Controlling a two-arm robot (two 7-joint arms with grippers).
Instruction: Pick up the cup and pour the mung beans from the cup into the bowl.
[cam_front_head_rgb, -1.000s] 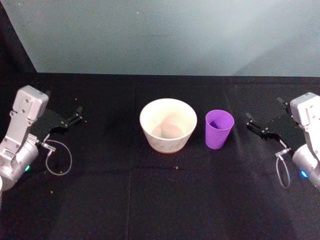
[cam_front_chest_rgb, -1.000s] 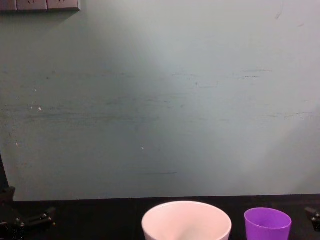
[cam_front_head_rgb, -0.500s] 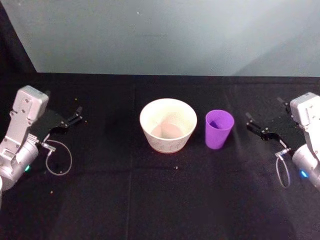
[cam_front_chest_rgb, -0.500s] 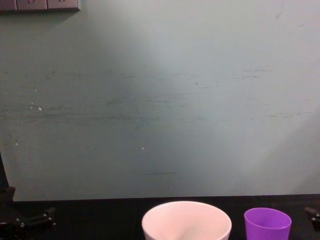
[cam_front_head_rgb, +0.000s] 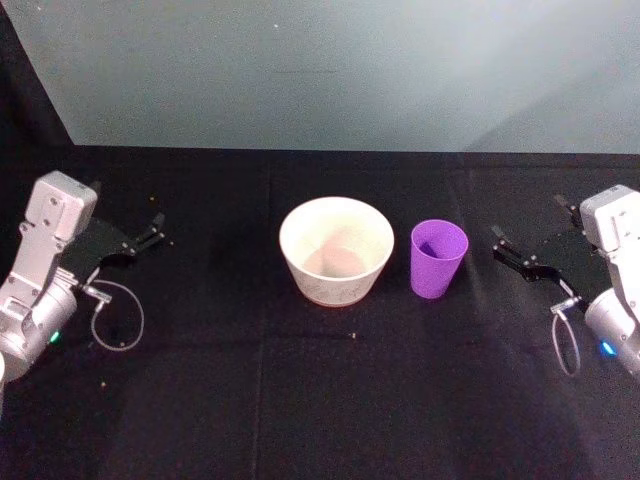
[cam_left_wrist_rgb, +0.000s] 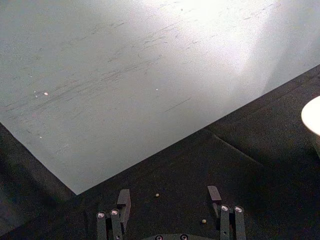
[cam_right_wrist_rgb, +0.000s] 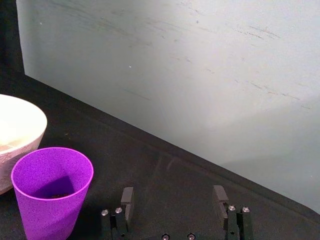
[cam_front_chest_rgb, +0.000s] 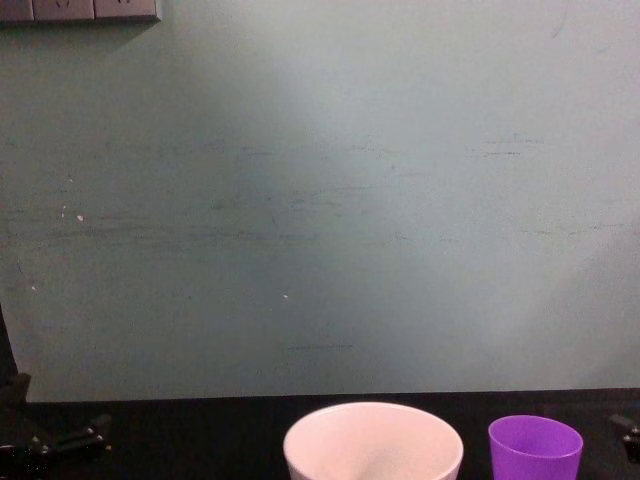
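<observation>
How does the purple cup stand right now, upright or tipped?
Upright: the cup rests on its narrow base beside the bowl, mouth facing up, untouched by the right gripper.

Both arms are reaching forward at the far sides, wrists low. The left gripper is holding its jaws spread wide, gripping nothing; the right gripper is doing likewise.

The chest view's lower edge is cutting off the bowl and the cup just below their rims. Deep in the cup, a dark patch is perhaps showing the mung beans, the single grains being too small to tell.
</observation>
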